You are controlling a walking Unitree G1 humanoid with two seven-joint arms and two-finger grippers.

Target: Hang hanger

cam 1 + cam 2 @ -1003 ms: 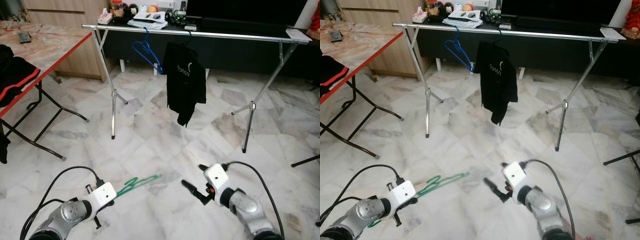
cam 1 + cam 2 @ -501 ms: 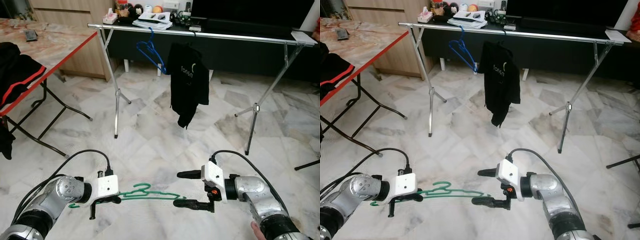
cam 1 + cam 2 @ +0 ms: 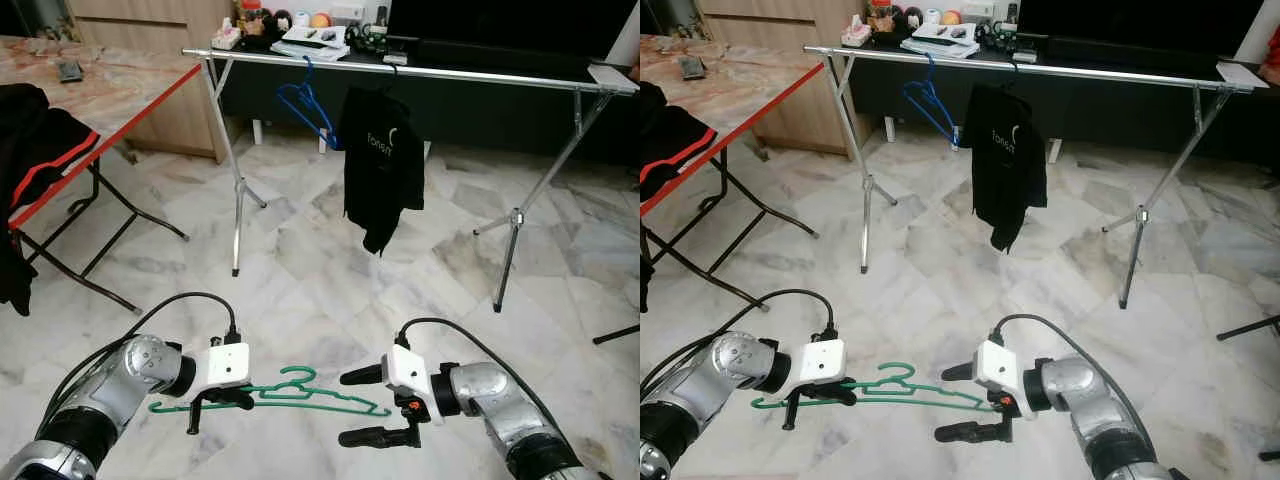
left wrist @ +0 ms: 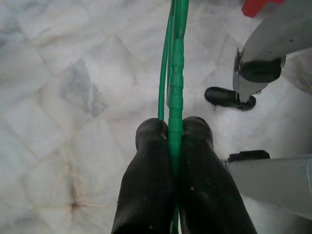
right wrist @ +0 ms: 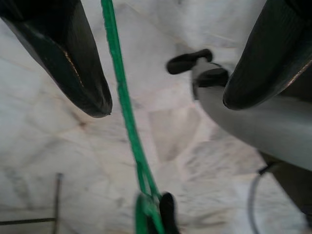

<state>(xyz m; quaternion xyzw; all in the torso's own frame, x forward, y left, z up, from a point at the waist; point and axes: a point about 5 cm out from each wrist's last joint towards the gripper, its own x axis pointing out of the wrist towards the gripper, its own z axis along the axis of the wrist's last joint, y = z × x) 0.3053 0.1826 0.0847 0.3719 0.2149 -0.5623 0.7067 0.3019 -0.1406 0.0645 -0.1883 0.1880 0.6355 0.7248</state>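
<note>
While L hand (image 3: 222, 400) grips green hanger (image 3: 300, 395) | R hand (image 3: 362, 406) open, hanger tip hidden

Head stereo pair downward; wrist cameras close along each gripper.

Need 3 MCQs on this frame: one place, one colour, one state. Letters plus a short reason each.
1. Where does the black shirt hang?
A. on the rack rail
B. on the table
C. on the floor

2. What colour is the hanger on the rail?
A. green
B. blue
C. white

3. What is the state of the right pincer?
A. shut on the hanger
B. open, fingers either side of the green hanger
C. holding the shirt

Answers: 1 A, it dangles from the rack. 2 B, blue wire shows. 3 B, its fingers are spread; the left pincer clamps the hanger.
</note>
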